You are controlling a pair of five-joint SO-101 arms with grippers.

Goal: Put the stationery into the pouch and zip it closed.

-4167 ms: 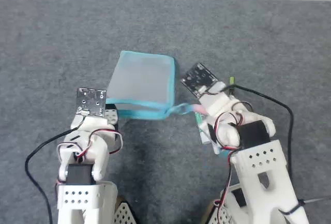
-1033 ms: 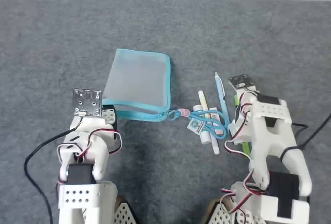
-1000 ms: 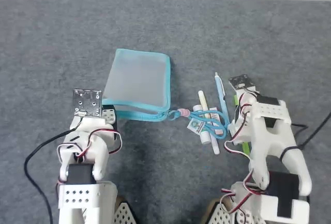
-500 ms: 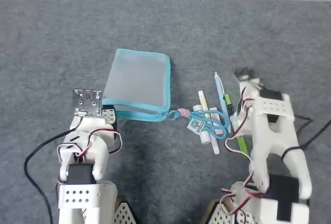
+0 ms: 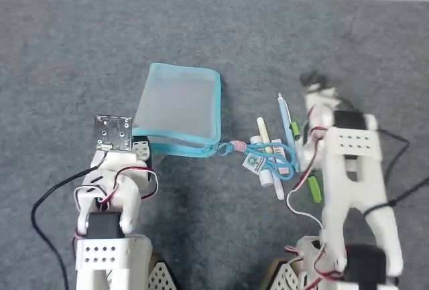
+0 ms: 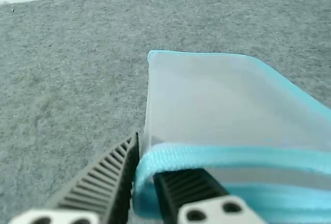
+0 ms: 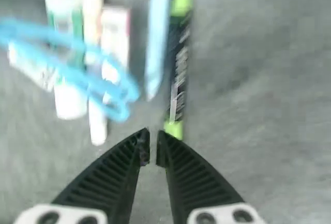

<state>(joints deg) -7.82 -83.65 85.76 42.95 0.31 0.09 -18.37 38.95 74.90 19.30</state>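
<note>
Step 1, I'd say: left jaws pinch the pouch point(image 6: 207, 100) rim; right jaws, almost closed and empty, sit just short of the green pen point(image 7: 178, 74) and must open.

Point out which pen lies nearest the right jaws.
The green pen: its end lies just ahead of the right jaws, while the blue pen beside it ends farther away.

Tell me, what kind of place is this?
Probably a robot lab table: a wired left arm and right arm stand at a grey mat, with a pouch and pens laid out.
</note>
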